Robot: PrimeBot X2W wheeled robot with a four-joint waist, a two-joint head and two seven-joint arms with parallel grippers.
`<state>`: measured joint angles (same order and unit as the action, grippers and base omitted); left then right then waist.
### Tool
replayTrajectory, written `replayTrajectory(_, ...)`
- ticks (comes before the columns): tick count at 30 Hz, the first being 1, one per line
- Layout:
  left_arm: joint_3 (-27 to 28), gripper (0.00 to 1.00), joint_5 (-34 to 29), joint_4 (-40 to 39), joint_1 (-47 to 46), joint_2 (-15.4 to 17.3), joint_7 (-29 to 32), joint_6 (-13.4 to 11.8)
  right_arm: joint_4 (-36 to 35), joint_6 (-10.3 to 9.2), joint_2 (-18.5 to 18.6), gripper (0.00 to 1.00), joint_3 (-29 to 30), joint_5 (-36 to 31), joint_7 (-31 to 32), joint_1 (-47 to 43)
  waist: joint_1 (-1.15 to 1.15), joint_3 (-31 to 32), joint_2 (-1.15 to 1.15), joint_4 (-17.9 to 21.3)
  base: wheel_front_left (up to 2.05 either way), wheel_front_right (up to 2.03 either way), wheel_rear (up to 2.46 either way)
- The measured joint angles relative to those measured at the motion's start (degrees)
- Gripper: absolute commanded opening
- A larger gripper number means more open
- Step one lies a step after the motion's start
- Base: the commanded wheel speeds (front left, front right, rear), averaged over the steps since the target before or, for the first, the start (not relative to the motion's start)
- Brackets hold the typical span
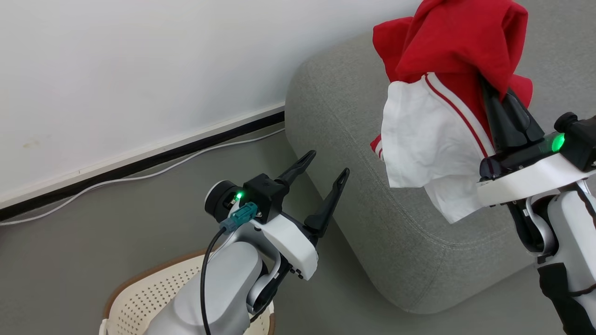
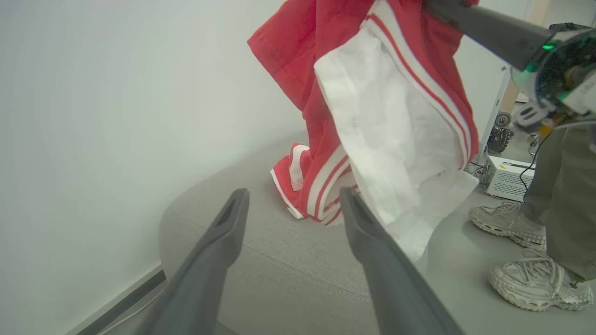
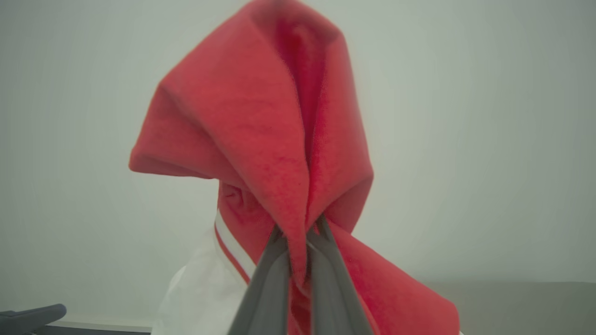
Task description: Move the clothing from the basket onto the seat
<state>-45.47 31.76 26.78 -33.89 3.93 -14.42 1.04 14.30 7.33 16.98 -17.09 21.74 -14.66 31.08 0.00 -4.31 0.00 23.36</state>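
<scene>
shoes (image 2: 540, 284) near seat (image 2: 288, 265), cable (image 1: 139, 176) along wall (image 1: 139, 70)

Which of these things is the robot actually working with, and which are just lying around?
Part of the job: the red clothing, pinched in the right gripper; the grey seat beneath it; the basket; the open, empty left gripper.
Just lying about: a white cable along the wall; a person's shoes; a white box on the floor.
</scene>
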Motion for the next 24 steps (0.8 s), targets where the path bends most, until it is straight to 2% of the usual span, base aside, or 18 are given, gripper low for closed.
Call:
replayTrajectory(11, 2.55, 1.00, -3.09, -1.03, 1.98, -0.93, -0.07, 1.70, -1.71, 0.00, 1.36, 0.00, 2.72, 1.02, 0.00, -0.20, 0.00, -0.65, 0.00, 6.20, 0.00, 0.00, 0.00)
replayTrajectory(18, 2.22, 1.00, -3.63, -0.53, 1.89, -1.20, -0.07, 3.46, -4.54, 0.00, 2.40, 0.00, 7.79, 1.67, 0.00, -2.27, 0.00, -2.00, 0.00, 7.52, 0.00, 0.00, 0.00)
replayTrajectory(24, 0.37, 1.00, -3.96, -0.46, 1.53, -1.25, -0.07, 3.97, -5.83, 0.00, 3.97, 0.00, 12.35, 1.60, 0.00, -3.52, 0.00, -3.65, 0.00, 7.95, 0.00, 0.00, 0.00)
